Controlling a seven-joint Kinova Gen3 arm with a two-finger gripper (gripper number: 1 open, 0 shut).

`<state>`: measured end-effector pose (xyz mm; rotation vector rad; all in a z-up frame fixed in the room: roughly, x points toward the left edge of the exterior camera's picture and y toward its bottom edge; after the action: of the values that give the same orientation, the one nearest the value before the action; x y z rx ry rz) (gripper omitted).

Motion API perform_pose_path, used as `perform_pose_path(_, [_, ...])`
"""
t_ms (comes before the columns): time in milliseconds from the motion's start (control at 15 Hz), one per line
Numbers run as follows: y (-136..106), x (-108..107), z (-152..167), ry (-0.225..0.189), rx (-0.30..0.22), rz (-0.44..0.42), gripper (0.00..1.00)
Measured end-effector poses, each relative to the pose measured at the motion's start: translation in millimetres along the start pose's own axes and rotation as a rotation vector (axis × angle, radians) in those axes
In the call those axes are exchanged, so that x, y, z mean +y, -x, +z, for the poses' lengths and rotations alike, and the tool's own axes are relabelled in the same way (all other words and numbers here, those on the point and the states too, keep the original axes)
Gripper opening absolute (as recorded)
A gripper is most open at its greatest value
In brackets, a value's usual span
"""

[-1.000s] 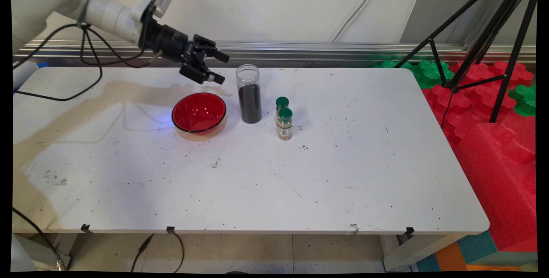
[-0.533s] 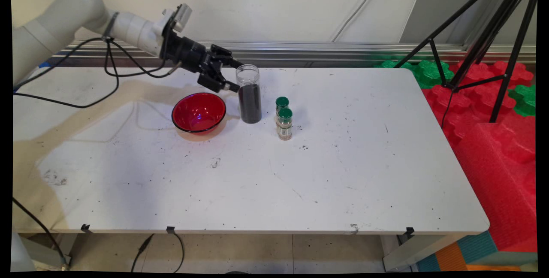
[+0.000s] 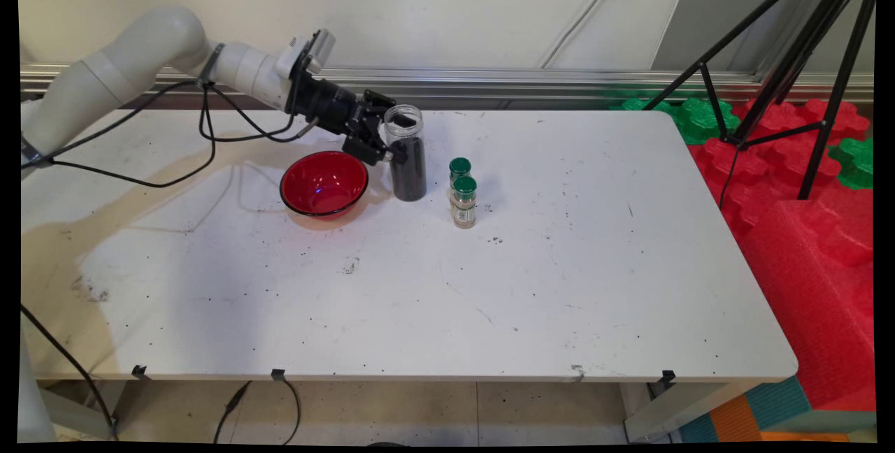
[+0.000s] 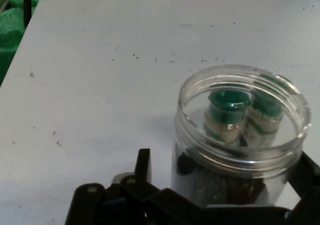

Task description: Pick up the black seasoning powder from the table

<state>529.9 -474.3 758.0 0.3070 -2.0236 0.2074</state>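
In the hand view, the black gripper (image 4: 220, 205) is seen with its fingers spread: one finger (image 4: 143, 167) rises at about 7 o'clock of the clear plastic jar (image 4: 240, 135), the other at its 4 o'clock, so the jar stands between them. Whether the pads are touching the wall cannot be told.

The jar is open at the top, lidless, and filled with a dark granular content to roughly two thirds of its height. It is judged to be stiff, smooth-walled and rather slippery, moderately light, and top-open, so any tilt would be expected to spill the grains. A hold on the upper wall below the threaded neck, above the fill line, is judged the steadiest.

In the main view, the red bowl (image 3: 324, 184) is seen near the gripper (image 3: 389, 138), at its 8 o'clock, just beside the jar (image 3: 406, 154). The jar is placed on the white table (image 3: 559, 285) towards its far edge, at the gripper's 3 o'clock. Farther along, at the jar's 4 o'clock, two green-capped spice bottles (image 3: 462, 194) are stood close together.
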Motion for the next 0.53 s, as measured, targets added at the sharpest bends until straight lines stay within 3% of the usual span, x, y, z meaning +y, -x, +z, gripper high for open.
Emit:
perform_pose_path(467, [11.4,-6.1,19.6,0.01,0.015,-0.007,1.0])
perform_pose_path(533, [12.6,-6.8,21.4,0.011,0.017,-0.008,0.0])
